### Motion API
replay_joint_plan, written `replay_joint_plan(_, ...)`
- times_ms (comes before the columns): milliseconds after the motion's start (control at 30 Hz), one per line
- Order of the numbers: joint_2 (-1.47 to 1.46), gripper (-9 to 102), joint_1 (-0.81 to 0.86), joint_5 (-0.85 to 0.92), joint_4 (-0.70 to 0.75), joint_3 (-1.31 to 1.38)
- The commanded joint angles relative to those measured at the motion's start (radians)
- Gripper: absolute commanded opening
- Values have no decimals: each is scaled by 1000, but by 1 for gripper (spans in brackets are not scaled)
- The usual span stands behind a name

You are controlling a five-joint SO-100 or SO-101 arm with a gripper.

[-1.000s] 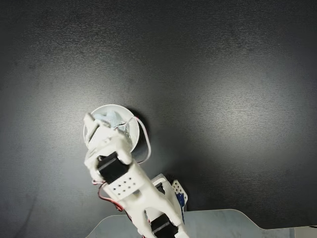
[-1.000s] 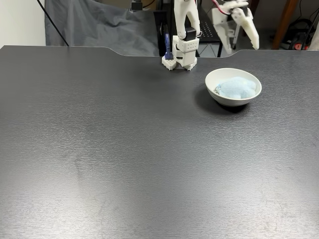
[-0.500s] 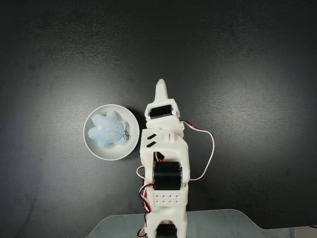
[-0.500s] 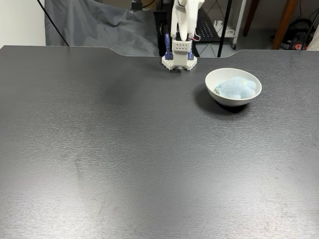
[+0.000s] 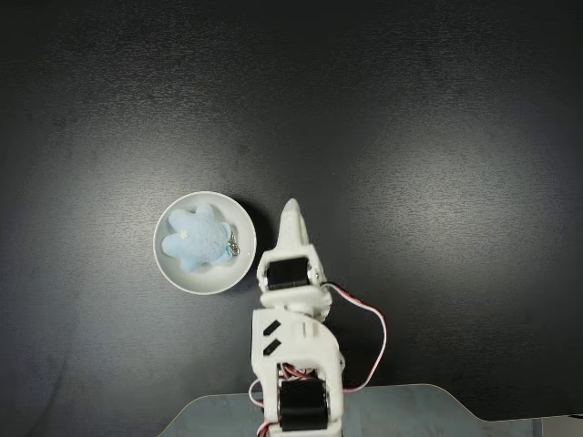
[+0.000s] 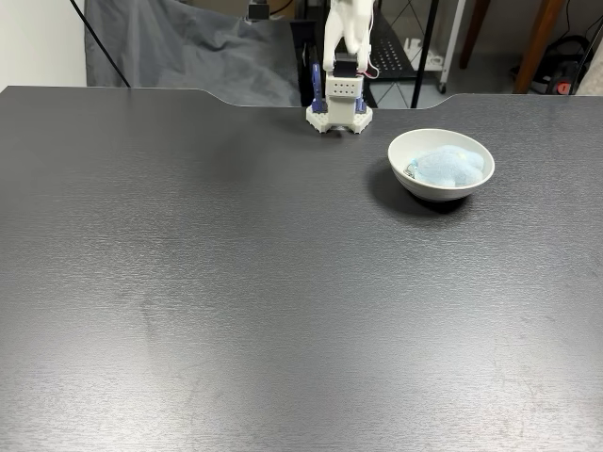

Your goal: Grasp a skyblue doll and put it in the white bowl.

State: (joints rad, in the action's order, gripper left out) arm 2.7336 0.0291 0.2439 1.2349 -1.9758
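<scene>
Arm folded upright, gripper [image 5: 291,215] beside white bowl [image 5: 179,271].

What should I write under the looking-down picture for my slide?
Blue doll sits inside the white bowl; the gripper rests beside it.

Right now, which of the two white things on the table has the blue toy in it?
The round white bowl, holding the skyblue doll; the white robot arm beside it holds nothing.

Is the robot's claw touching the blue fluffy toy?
Apart. In the fixed view from above, the gripper points past the white bowl, with dark table between it and the skyblue doll lying inside.
</scene>
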Motion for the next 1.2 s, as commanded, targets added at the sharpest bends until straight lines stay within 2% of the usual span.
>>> replay_joint_plan(0,276,-2,-11,-63,-118,-195)
replay_joint_plan(100,377,-1,-11,-169,-175,-350)
replay_joint_plan(267,446,-1,-9,-321,-167,-543)
replay_joint_plan(600,606,-1,-8,-325,-129,-876)
replay_joint_plan(767,606,0,-8,-325,18,-902)
replay_joint_plan(1167,607,0,-9,-325,20,-950)
